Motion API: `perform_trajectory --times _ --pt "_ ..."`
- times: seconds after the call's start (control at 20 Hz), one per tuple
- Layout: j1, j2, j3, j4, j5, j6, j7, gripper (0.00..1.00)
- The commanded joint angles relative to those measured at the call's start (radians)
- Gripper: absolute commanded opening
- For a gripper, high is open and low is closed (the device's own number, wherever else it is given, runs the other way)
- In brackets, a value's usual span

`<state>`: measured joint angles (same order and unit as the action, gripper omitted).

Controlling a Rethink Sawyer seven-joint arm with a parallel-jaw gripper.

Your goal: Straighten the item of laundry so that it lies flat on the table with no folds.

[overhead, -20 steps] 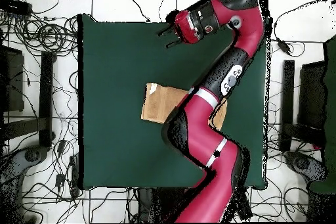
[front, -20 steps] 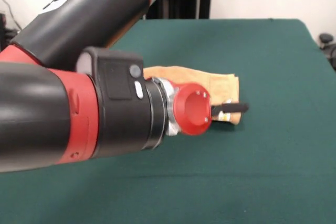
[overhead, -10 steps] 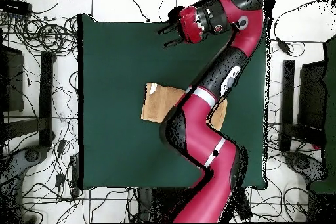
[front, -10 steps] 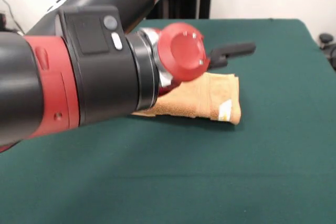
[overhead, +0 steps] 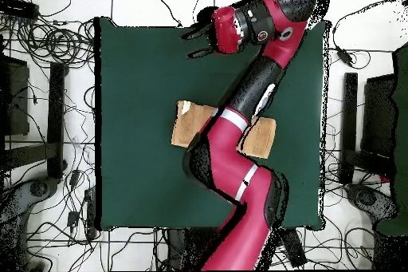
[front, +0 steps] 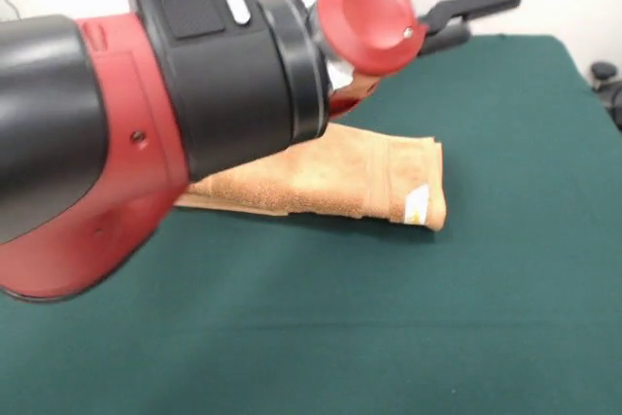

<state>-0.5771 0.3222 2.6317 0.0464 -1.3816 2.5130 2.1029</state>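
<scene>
Here, the orange-tan towel (front: 330,180) is seen lying folded on the green tabletop (front: 505,298), at the middle of the front view, with its white care tag (front: 417,204) at the lower right corner of the fold; in the overhead view the towel (overhead: 189,125) is partly hidden under the red and black arm (overhead: 239,157). The jaws (overhead: 198,41) are held apart and empty, raised well clear of the towel, near the top centre of the overhead view.
</scene>
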Motion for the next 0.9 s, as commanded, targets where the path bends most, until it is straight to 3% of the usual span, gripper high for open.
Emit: perform_trajectory --times 0.05,0.1,0.15,0.25,0.35,0.5,0.65,0.9 --pt "0.082 -0.014 -0.314 0.08 0.442 -0.035 0.586 1.0" --pt "0.076 -0.003 -0.343 0.134 0.51 -0.07 0.624 1.0" --pt "0.044 0.045 -0.351 0.277 0.591 -0.167 0.667 1.0" --pt "-0.051 0.192 -0.307 0.627 0.646 -0.363 0.765 1.0" --pt "-0.111 0.354 -0.208 0.916 0.622 -0.53 0.834 1.0" --pt "-0.1 0.471 -0.095 1.082 0.615 -0.665 0.84 1.0" --pt "-0.089 0.534 -0.059 1.2 0.651 -0.78 0.755 1.0" --pt "-0.115 0.585 -0.121 1.336 0.717 -0.929 0.639 1.0"
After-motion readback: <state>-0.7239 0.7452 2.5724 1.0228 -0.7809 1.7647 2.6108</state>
